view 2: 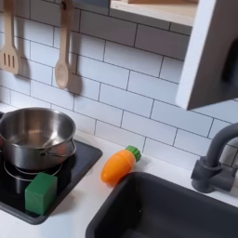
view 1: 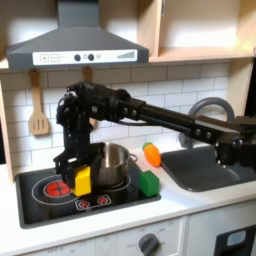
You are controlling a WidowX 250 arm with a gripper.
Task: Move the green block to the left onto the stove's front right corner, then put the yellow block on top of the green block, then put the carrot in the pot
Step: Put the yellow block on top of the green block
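Stove (view 1: 40,205) below; gripper (view 1: 80,176) clamps yellow block (view 1: 83,182); green block (view 1: 148,183) well right.

You have a pale countertop (view 1: 175,200) carrying everything here. Set on it is the stove (view 1: 45,205), black with red ring burners. On the stove, the pot (view 2: 35,135) sits toward 12 o'clock, and the green block (view 2: 40,192) rests at the stove's front corner, roughly 5 o'clock from the pot. The carrot (view 2: 119,164) lies directly on the countertop, at about 3 o'clock from the pot, just beside the dark sink (view 2: 158,209).
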